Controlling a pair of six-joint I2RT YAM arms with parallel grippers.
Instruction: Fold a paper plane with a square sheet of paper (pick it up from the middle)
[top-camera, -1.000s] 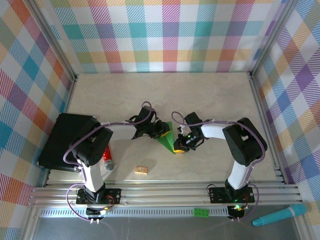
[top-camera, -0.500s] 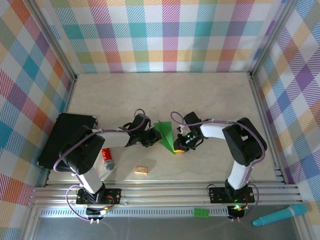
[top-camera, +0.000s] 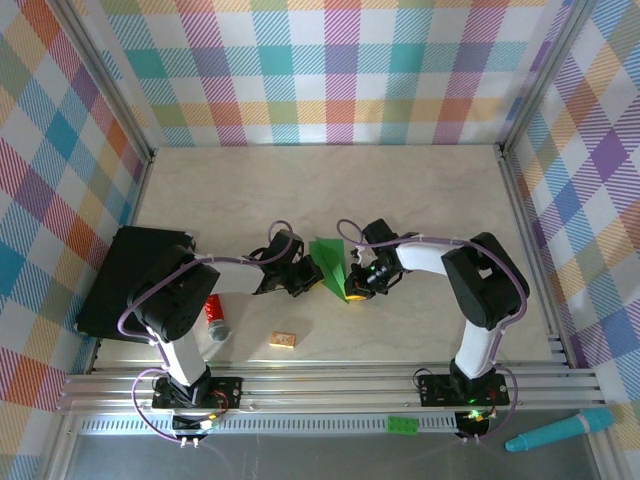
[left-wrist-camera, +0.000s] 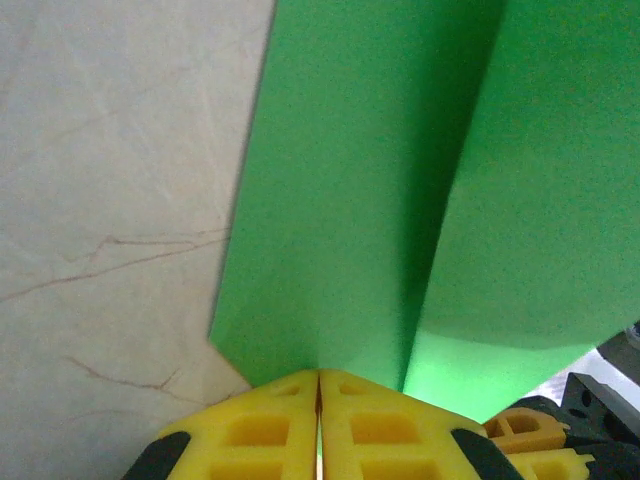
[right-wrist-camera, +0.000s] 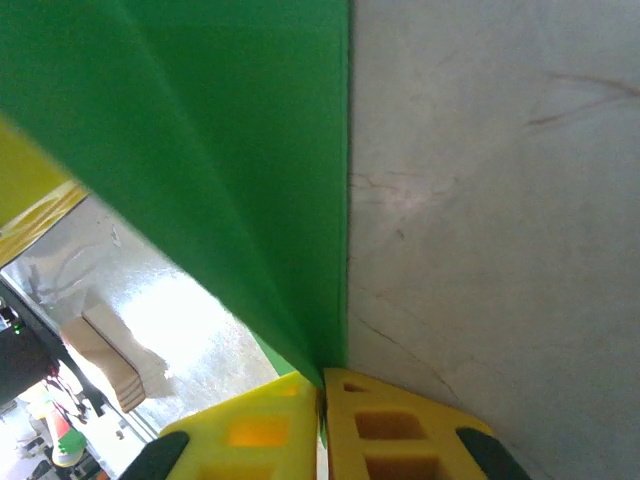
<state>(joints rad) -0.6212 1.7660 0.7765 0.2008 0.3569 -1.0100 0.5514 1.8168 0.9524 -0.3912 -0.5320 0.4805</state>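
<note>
Down at the pale table (top-camera: 420, 200), between 2 grippers: the paper plane (top-camera: 331, 267), fanning out just ahead of both sets of fingertips. Clamped by the left gripper (left-wrist-camera: 318, 385) at 1 folded edge with the right gripper (right-wrist-camera: 322, 385) not yet closed at the opposite crease. Likely feather-light, limp, easily crumpled or torn; best pinched on layered folds, never tugged apart.

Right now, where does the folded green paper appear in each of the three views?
Top external: green paper in the middle of the table.
Left wrist: centre and right, above the left gripper.
Right wrist: upper left, above the right gripper.
Shared landmark: the beige marbled table, seen in every view.
</note>
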